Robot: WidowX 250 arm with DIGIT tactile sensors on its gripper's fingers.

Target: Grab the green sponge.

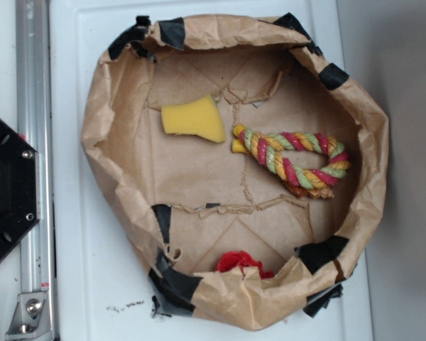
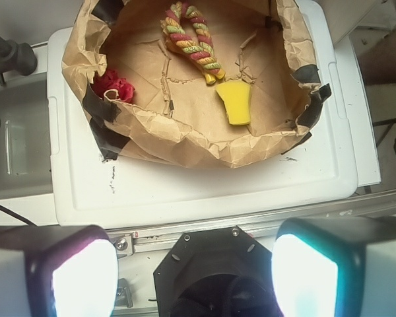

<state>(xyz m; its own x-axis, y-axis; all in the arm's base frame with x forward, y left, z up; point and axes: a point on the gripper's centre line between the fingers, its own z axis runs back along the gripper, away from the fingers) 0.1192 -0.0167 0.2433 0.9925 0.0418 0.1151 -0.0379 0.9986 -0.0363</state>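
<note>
The green sponge [image 1: 192, 118] is a small yellow foam wedge lying flat on the floor of a brown paper bowl [image 1: 110, 149], in its upper left part. In the wrist view the sponge [image 2: 235, 102] shows at the bowl's right side, far ahead of my gripper [image 2: 195, 274]. My gripper is open, its two pale fingers [image 2: 84, 277] wide apart with nothing between them. It hangs above the robot's black base [image 2: 211, 264], well short of the bowl. The exterior view does not show the gripper.
A braided rope toy [image 1: 295, 160] of green, pink and yellow lies right of the sponge. A red cloth lump [image 1: 240, 263] sits by the bowl's near wall. The bowl rests on a white lid [image 1: 78, 234]. A metal rail [image 1: 32, 170] and the black base [image 1: 7, 188] stand at the left.
</note>
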